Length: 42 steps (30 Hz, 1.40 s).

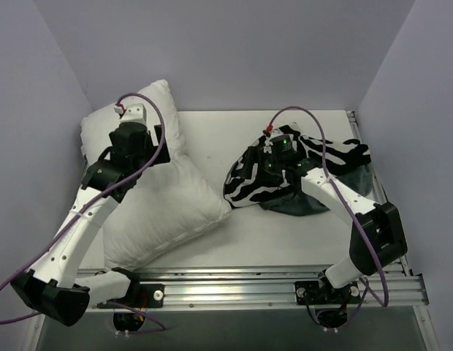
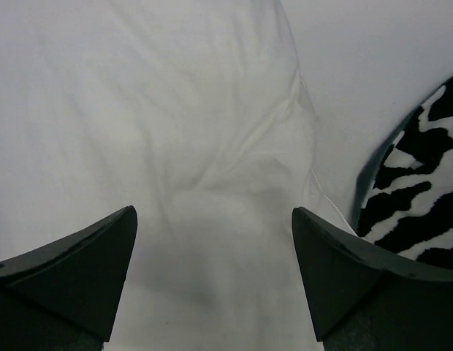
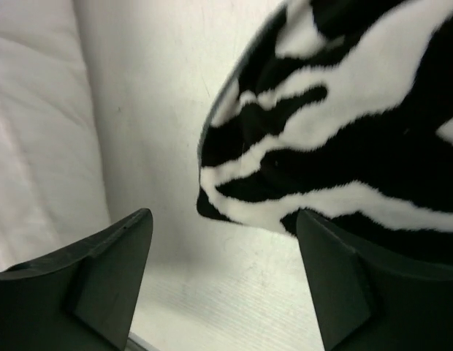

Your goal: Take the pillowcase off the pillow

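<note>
At the near edge, a metal rail point(image 1: 234, 285) carries both arm bases, and beyond it a bare strip of worktop point(image 1: 278, 230) runs across the front. The left arm point(image 1: 80, 223) slants up and away over the pillow point(image 1: 175, 201), which lies diagonally on the left half, its near corner by the rail and its far end up against the left wall. The left pincer point(image 2: 213, 212) hangs just above the pillow's creased white cover, fingers spread wide with nothing between them. The right arm point(image 1: 354, 208) rises from its base, bends at the elbow by the right edge and reaches inward over the pillowcase point(image 1: 248, 186), a crumpled heap on the right half, zebra face up with dark lining showing at its near side. The right pincer point(image 3: 223, 213) is also spread and holds nothing, over the pillowcase's left part. Between pillow and pillowcase a wedge of worktop is open, narrow near the pillow's right corner and widening toward the back wall point(image 1: 234, 51).
</note>
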Tool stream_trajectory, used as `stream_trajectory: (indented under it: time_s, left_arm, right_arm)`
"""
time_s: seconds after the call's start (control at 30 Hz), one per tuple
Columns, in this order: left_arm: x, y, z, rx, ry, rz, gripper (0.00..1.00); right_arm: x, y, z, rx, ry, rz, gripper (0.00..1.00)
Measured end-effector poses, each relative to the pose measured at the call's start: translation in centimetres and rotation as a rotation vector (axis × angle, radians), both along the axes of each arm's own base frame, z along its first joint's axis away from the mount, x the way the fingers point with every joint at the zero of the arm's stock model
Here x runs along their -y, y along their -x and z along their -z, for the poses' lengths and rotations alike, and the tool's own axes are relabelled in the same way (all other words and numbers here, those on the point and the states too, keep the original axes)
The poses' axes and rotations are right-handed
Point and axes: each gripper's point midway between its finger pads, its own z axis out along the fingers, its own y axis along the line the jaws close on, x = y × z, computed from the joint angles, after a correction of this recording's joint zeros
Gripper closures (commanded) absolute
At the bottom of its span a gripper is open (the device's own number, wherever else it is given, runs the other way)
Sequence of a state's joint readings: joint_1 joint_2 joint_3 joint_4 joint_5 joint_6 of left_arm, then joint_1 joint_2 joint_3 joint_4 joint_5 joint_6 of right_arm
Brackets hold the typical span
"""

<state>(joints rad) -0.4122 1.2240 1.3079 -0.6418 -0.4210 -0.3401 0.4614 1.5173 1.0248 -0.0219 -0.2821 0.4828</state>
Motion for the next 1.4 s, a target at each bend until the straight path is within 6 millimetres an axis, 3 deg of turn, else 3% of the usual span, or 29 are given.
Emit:
stream_trajectory:
  time_s: [0.1, 0.27, 0.37, 0.47, 0.6, 0.7, 0.8, 0.93, 1.1, 1.23, 1.4]
  left_arm:
    - [-0.1, 1.2, -4.3, 0.077, 0.048, 0.022, 0.06]
    - [-1.2, 4.5, -11.3, 0.227, 0.116, 0.038, 0.06]
    - [-2.2, 6.5, -14.2, 0.284, 0.133, 0.035, 0.06]
    - [-3.5, 8.3, -16.5, 0.329, 0.134, 0.017, 0.06]
    - [-5.6, 11.0, -19.1, 0.392, 0.12, -0.022, 0.06]
    - [-7.2, 13.3, -21.0, 0.452, 0.115, -0.043, 0.06]
    - [-9.0, 16.2, -23.0, 0.529, 0.119, -0.063, 0.06]
    - [-11.6, 20.0, -24.6, 0.627, 0.123, -0.112, 0.06]
    - [-14.5, 23.5, -24.1, 0.692, 0.108, -0.188, 0.06]
    - [-15.2, 23.8, -22.5, 0.674, 0.08, -0.22, 0.06]
    - [-15.1, 22.4, -19.8, 0.609, 0.035, -0.238, 0.06]
  right_arm:
    - [0.0, -1.8, -3.7, 0.072, 0.008, 0.015, 0.12]
    - [1.0, -4.1, -11.5, 0.236, 0.036, 0.065, 0.04]
    - [3.0, -4.5, -16.2, 0.337, 0.077, 0.132, 0.0]
    - [6.4, -4.2, -21.4, 0.445, 0.132, 0.236, 0.0]
    - [12.0, -2.2, -28.6, 0.596, 0.196, 0.415, 0.0]
    - [15.9, 0.9, -33.2, 0.703, 0.227, 0.538, 0.0]
    - [19.4, 4.8, -36.5, 0.794, 0.246, 0.638, 0.0]
    - [24.0, 10.5, -39.2, 0.89, 0.258, 0.774, 0.0]
    - [27.8, 15.5, -39.1, 0.949, 0.277, 0.883, 0.0]
    - [28.9, 16.6, -37.4, 0.94, 0.322, 0.909, 0.0]
    - [29.1, 16.5, -35.4, 0.912, 0.374, 0.899, 0.0]
